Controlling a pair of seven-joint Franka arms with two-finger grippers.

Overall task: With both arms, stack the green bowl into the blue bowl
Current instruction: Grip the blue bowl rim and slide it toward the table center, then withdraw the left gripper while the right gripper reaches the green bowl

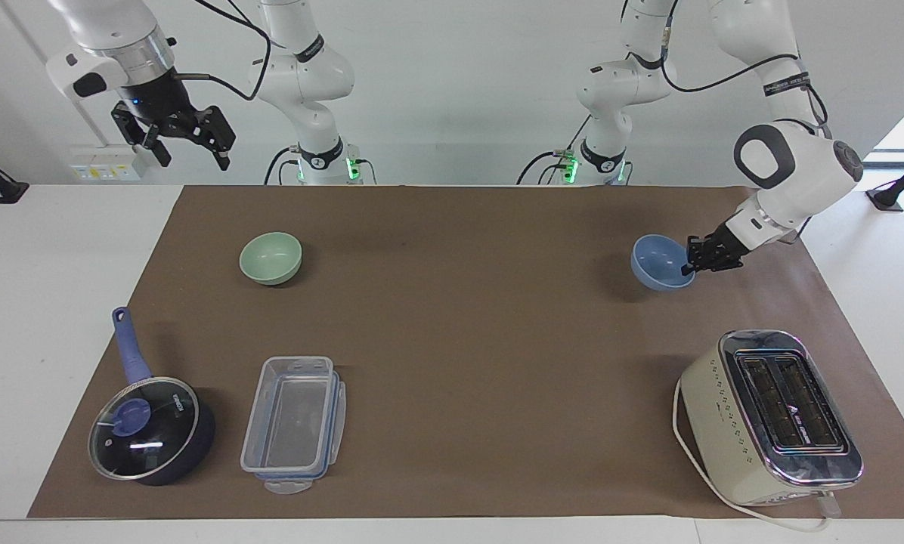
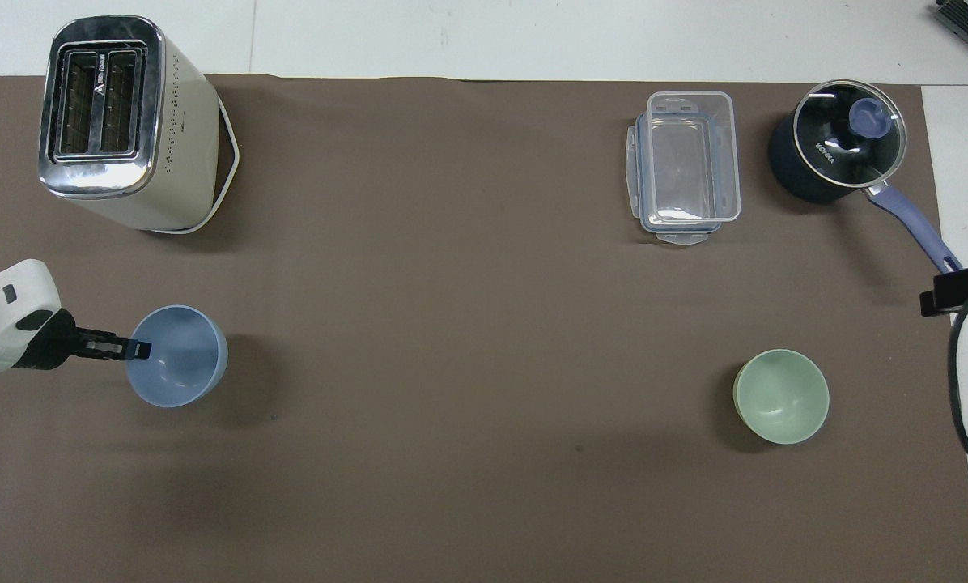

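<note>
— What do your arms look like?
— My left arm (image 1: 792, 162) and right arm (image 1: 112, 38) are white and jointed, with black rings and trailing black cables.
— And the ends?
— My left gripper (image 1: 695, 261) and right gripper (image 1: 187, 140) are black; green lights glow at my bases.

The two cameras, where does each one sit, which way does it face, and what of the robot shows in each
Facing view: high across the table, facing the robots; both arms show, cut off at the top, the right gripper waiting raised, the left gripper on the blue bowl.
Overhead view: high above the robots' end, looking steeply down; the left gripper and wrist show, and part of the right gripper.
Shared: blue bowl, green bowl, toaster, half a turn apart.
</note>
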